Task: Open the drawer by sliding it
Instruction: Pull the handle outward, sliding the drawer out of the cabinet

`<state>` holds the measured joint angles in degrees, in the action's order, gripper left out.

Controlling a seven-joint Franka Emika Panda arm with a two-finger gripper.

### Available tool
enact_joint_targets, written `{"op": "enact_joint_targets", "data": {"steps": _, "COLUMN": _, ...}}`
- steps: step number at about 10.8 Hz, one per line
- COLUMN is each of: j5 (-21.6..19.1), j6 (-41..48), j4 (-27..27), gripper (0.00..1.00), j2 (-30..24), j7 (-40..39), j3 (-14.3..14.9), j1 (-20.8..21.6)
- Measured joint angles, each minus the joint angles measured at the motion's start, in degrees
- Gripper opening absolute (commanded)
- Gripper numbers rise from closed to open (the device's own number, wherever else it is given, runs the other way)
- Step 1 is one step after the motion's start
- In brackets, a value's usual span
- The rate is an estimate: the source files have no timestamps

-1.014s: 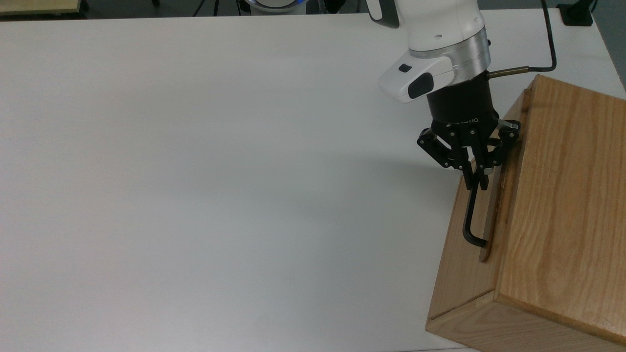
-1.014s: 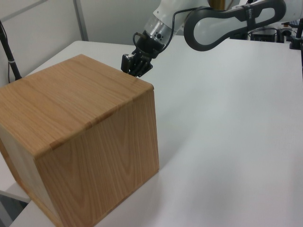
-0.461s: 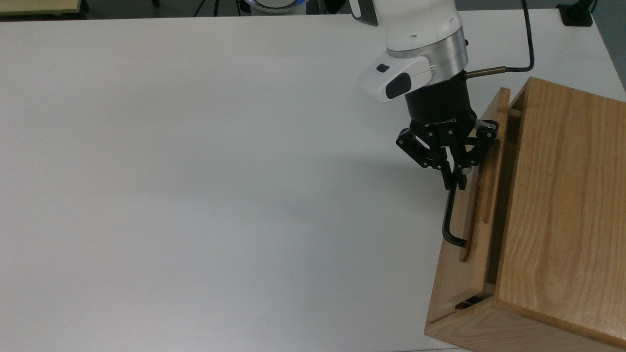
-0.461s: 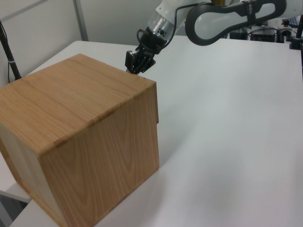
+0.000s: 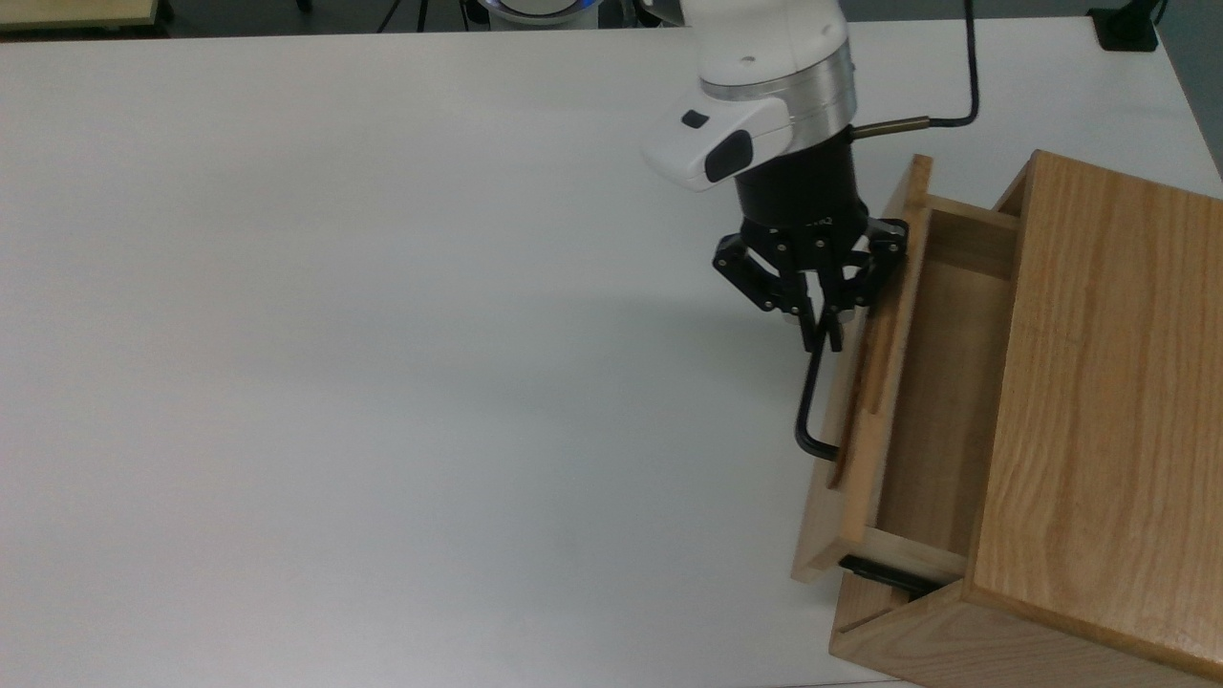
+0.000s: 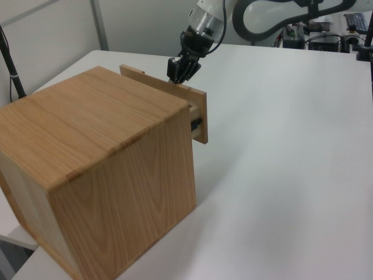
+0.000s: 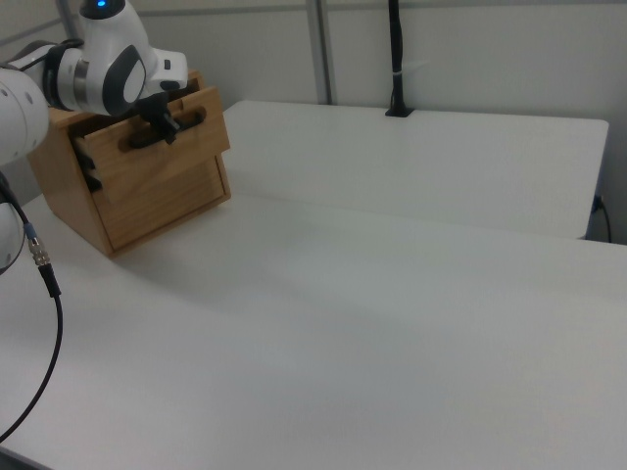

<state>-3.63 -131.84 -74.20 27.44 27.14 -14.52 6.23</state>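
Now the drawer sits further out, hand gripping its handle.

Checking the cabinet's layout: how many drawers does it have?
1 drawer, at the top of the cabinet front, pulled partly out, with the gripper on its black handle. Below it the front looks like a plain panel.

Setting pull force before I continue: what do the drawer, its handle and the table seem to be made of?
Drawer: light oak-like wood, visible grain, matte; solid or veneer is unclear. Handle: thin black bar, probably painted metal, gripped by the gripper. Table: smooth white top, faint sheen, likely laminate.
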Motion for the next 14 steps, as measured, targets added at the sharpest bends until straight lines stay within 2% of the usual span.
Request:
{"op": "enact_joint_targets", "data": {"steps": 5, "j5": 0.01, "j6": 7.20, "j4": -0.74, "gripper": 0.00, "j2": -2.21, "j7": -8.65, "j3": 0.06, "j1": -3.66}}
{"op": "enact_joint_targets", "data": {"steps": 13, "j5": 0.01, "j6": 10.68, "j4": -2.72, "gripper": 0.00, "j2": -4.48, "j7": -17.72, "j3": 0.07, "j1": -8.54}}
{"op": "enact_joint_targets", "data": {"steps": 14, "j5": 0.01, "j6": 10.75, "j4": -2.82, "gripper": 0.11, "j2": -4.55, "j7": -18.98, "j3": 0.07, "j1": -9.19}}
